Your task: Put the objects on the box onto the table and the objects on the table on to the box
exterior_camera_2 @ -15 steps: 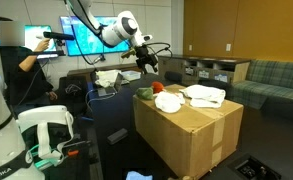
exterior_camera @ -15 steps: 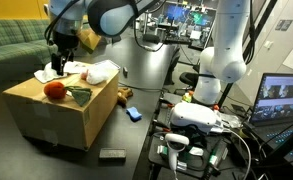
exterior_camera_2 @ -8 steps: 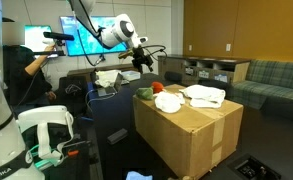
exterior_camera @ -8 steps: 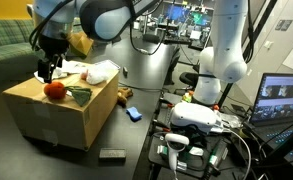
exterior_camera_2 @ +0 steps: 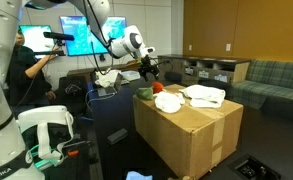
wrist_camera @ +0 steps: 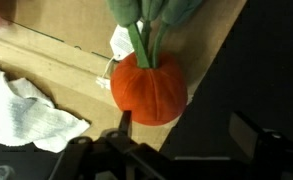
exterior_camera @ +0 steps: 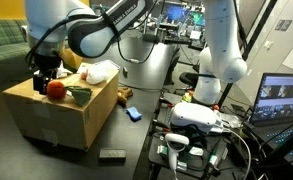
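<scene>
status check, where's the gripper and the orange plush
Gripper open, empty, low over the box. Orange plush on the box, ungrasped, just ahead of it. White cloth lies beside the plush.

1. My gripper [exterior_camera_2: 147,72] hangs over the end of the cardboard box [exterior_camera_2: 191,132] nearest the screens [exterior_camera_2: 81,38].
2. On the box top lie a big white cloth [exterior_camera_2: 204,96], a small white cloth [exterior_camera_2: 168,102] and a green thing [exterior_camera_2: 143,93].
3. A person [exterior_camera_2: 26,62] is by the screens.
</scene>
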Available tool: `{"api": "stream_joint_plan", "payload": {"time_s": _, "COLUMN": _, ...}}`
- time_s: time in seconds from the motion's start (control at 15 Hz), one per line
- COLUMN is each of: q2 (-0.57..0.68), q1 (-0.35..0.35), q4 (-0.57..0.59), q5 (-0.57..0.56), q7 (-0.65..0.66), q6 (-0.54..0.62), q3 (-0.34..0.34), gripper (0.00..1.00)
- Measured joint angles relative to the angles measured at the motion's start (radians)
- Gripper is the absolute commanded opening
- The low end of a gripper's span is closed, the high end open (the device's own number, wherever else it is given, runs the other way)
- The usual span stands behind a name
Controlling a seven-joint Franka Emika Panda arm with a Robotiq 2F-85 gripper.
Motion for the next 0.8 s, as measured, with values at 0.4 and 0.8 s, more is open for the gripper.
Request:
{"api": "stream_joint_plan", "payload": {"time_s": 0.4, "q2": 0.092, "q1": -0.001, "q4": 0.068, "q5": 0.000, "q7": -0.052, "q6": 0.025, "q3": -0.067, "gripper": 1.00}}
{"api": "stream_joint_plan", "payload": {"time_s": 0.8, "q2": 0.148, "q1": -0.002, "q4": 0.103, "q5": 0.011, "q7": -0.104, "q6": 0.023, "q3": -0.089, "gripper": 0.49}}
